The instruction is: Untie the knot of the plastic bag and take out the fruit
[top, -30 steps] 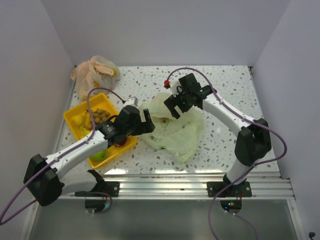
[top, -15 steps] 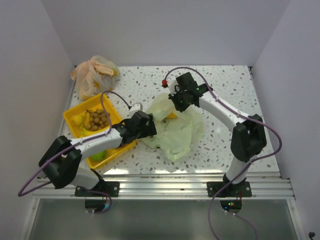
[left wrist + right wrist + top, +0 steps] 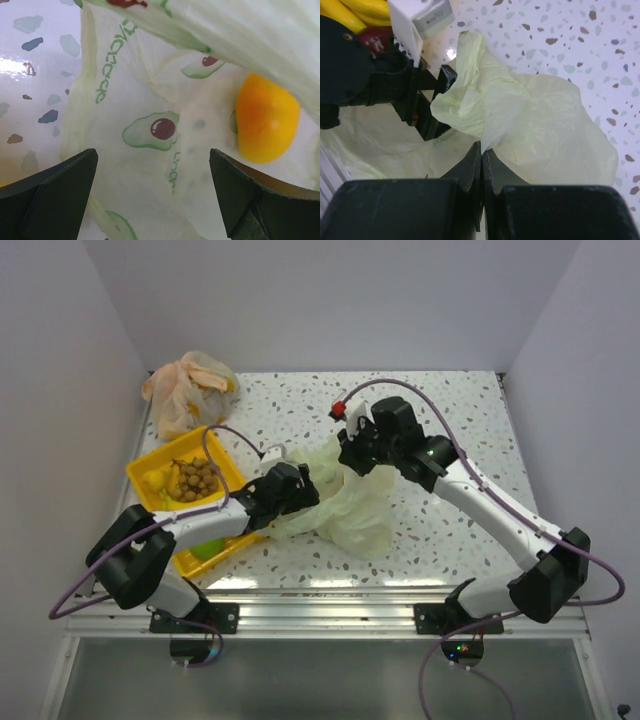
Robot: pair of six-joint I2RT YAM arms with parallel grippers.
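Bare speckled table [image 3: 450,420] spreads beyond and to the right of the right gripper [image 3: 350,460]. The yellow tray [image 3: 140,472] crowds close behind the left gripper [image 3: 303,490]. The plastic bag [image 3: 352,508] lies between the two grippers. The right gripper's fingers are clenched on a raised fold of the bag. The left gripper's jaws stand spread wide at the bag's lifted mouth and grasp nothing — the orange-yellow fruit [image 3: 265,125] rests on the plastic just ahead, toward one finger and apart from it.
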